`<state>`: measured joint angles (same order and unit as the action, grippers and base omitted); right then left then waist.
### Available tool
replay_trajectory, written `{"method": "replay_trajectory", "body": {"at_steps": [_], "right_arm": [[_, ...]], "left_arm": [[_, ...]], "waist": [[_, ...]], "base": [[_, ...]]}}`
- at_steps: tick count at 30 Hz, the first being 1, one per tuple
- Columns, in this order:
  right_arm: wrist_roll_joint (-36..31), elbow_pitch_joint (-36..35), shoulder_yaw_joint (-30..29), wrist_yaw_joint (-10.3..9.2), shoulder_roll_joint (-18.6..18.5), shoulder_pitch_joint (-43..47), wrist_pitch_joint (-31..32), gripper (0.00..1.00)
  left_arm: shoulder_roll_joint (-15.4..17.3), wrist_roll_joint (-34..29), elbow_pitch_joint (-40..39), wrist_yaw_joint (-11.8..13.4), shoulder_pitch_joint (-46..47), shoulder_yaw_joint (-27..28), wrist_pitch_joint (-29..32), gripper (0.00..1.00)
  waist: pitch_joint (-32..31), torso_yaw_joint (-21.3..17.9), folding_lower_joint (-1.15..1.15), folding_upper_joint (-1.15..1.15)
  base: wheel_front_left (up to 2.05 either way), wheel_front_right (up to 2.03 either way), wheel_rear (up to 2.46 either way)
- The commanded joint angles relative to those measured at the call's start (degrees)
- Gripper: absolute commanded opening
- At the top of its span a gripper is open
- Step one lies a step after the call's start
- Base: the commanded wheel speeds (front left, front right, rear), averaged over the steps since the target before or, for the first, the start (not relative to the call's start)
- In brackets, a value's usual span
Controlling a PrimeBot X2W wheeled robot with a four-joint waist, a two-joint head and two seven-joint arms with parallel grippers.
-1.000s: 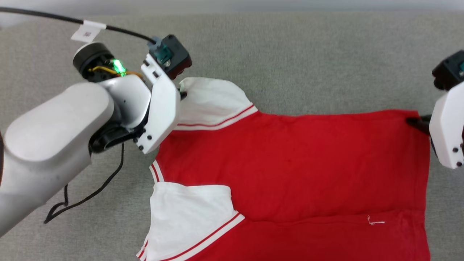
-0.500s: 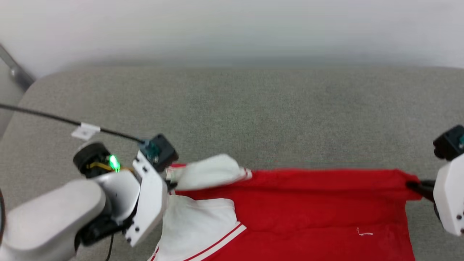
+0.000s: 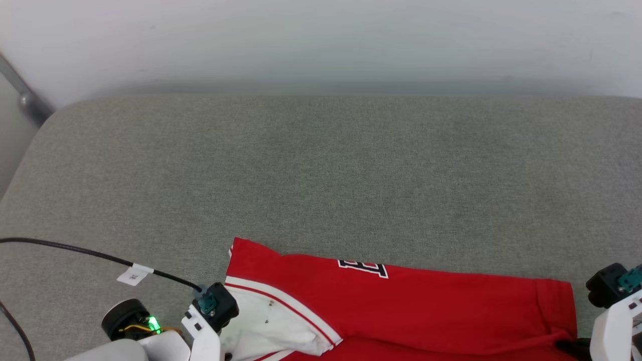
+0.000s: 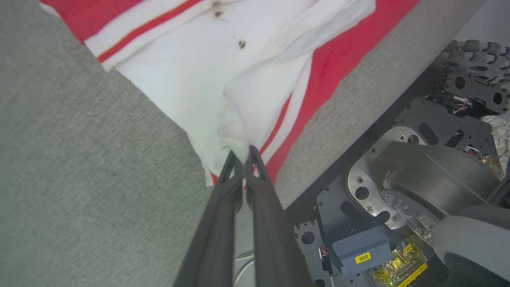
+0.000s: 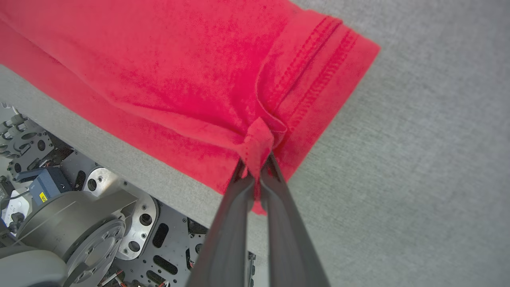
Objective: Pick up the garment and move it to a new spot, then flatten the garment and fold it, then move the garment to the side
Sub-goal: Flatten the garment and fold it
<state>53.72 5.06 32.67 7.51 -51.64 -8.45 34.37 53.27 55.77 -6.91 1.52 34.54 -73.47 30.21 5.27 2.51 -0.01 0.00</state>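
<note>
A grey woven cushion (image 3: 321, 175), a pale wall (image 3: 321, 40) behind it, a metal bar (image 3: 24, 99) at far left

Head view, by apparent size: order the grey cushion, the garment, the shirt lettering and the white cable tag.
Largest first:
grey cushion
garment, cut off at the bottom edge
lettering
white cable tag, only slightly smaller

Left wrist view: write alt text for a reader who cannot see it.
The left claw pinches shut on a white sleeve edge of the red garment, which lies on a grey cushion. The robot's metal base shows past the cushion's edge at lower right.
</note>
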Motion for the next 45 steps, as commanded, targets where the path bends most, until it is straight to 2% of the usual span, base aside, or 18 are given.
{"method": "replay_trajectory", "body": {"at_steps": [1,6,7,8,9,13,16,23,29,32,33,36,40,42,45], "right_arm": [[-0.6,0.7,0.3,-0.05,1.1,0.8,-0.3,0.0],[-1.3,3.0,1.3,-0.05,3.1,0.3,-0.7,0.0],[-1.3,3.5,1.2,-0.05,3.5,0.2,-1.3,0.0],[-1.5,3.7,0.8,-0.05,3.7,0.0,-1.9,0.35],[-1.6,3.8,0.4,-0.05,3.7,-0.2,-2.6,1.0],[-1.4,2.4,-1.7,-0.05,2.8,0.6,-6.1,1.0],[-0.9,0.5,-4.6,-0.05,1.7,2.3,-8.7,1.0],[0.1,-2.1,-16.0,-0.05,1.1,7.5,-13.3,1.0],[2.6,0.8,-23.8,-0.05,4.7,13.1,-12.2,1.0],[5.0,2.5,-26.3,-0.05,7.7,14.7,-11.0,1.0],[5.0,2.5,-26.3,-0.05,7.7,14.7,-11.0,1.0],[6.6,3.7,-27.7,-0.05,10.1,15.7,-9.7,1.0],[7.5,4.6,-28.0,-0.05,12.5,15.6,-8.4,1.0],[8.1,5.2,-27.9,-0.05,13.6,15.2,-7.4,1.0],[8.9,6.1,-27.1,-0.05,14.9,14.3,-5.8,1.0]], "left_arm": [[-0.7,-0.4,1.6,-0.2,-1.6,0.1,-0.7,0.0],[-3.0,0.0,5.1,-1.0,-3.4,0.2,-2.3,0.0],[-3.4,0.0,5.8,-0.9,-3.7,0.3,-3.0,0.21],[-3.6,-0.5,6.3,-0.7,-3.6,0.6,-3.8,0.96],[-3.8,-0.7,6.7,-0.6,-3.5,0.9,-4.6,1.0],[-3.0,-2.0,6.4,0.6,-3.5,2.3,-8.6,1.0],[-1.8,-3.5,4.5,3.2,-3.9,4.1,-13.1,1.0],[-1.4,-8.6,1.3,13.5,-6.2,9.2,-27.1,1.0],[-4.4,-12.5,2.9,22.7,-9.0,13.1,-39.7,1.0],[-6.4,-13.5,4.4,26.8,-10.6,15.3,-43.5,1.0],[-6.4,-13.5,4.4,26.8,-10.6,15.3,-43.5,1.0],[-8.7,-15.1,5.5,30.2,-12.4,17.9,-45.1,1.0],[-11.8,-18.4,5.1,33.0,-14.7,23.0,-45.4,1.0],[-13.5,-20.9,4.4,33.7,-16.8,26.1,-45.5,1.0],[-15.9,-24.4,4.0,33.4,-19.3,30.2,-45.5,1.0]], "waist": [[0.9,-0.2,0.01,0.0],[2.0,-0.5,0.01,0.0],[2.0,-0.5,0.01,0.0],[1.9,-0.5,0.01,0.0],[1.7,-0.5,0.01,0.0],[0.2,-0.3,0.01,0.0],[-0.9,-0.3,0.01,0.0],[-1.6,-0.1,0.01,0.0],[-0.8,0.2,0.01,0.0],[-0.1,0.6,0.01,0.0],[-0.1,0.6,0.01,0.0],[0.6,1.1,0.01,0.0],[1.5,1.8,0.01,0.0],[2.0,2.2,0.01,0.0],[2.6,2.8,0.01,0.0]], "base": [[0.0,0.0,0.0],[0.0,0.0,0.0],[0.0,0.0,0.0],[0.0,0.0,0.0],[0.0,0.0,0.0],[0.0,0.0,0.0],[0.0,0.0,0.0],[0.0,0.0,0.0],[0.0,0.0,0.0],[0.0,0.0,0.0],[0.0,0.0,0.0],[0.0,0.0,0.0],[0.0,0.0,0.0],[0.0,0.0,0.0],[0.0,0.0,0.0]]}}
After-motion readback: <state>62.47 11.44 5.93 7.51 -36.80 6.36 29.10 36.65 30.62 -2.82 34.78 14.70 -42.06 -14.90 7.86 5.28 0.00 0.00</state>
